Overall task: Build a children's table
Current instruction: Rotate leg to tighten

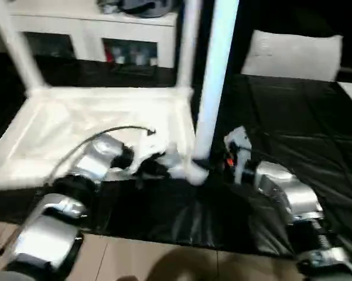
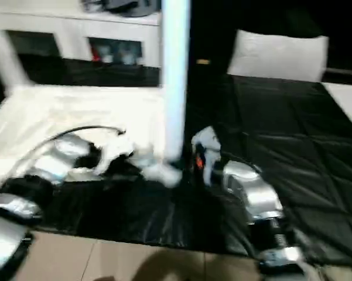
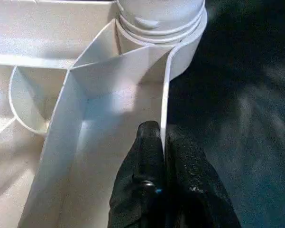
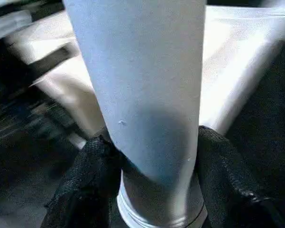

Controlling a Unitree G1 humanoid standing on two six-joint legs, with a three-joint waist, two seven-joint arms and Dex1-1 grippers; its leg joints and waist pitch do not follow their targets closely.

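Note:
The children's table lies upside down on the black work table, its white ribbed underside (image 1: 76, 117) facing up. White legs stand upright in its corner sockets: one at the near right corner (image 1: 214, 76), one behind it (image 1: 187, 41), one at the far left (image 1: 14, 47). My left gripper (image 3: 162, 137) is shut on the top's thin rim wall (image 3: 165, 95), just short of the near right socket (image 3: 161, 28). My right gripper (image 4: 151, 156) is closed around the near right leg (image 4: 142, 85) close to its base, a black finger (image 4: 92, 166) pressing on each side.
A white cabinet with glass doors (image 1: 94, 35) stands behind the work table. A white cushion-like thing (image 1: 293, 52) lies at the back right. The black cover (image 1: 293, 129) stretches to the right of the leg. Tan floor (image 1: 135, 257) borders the work table's near edge.

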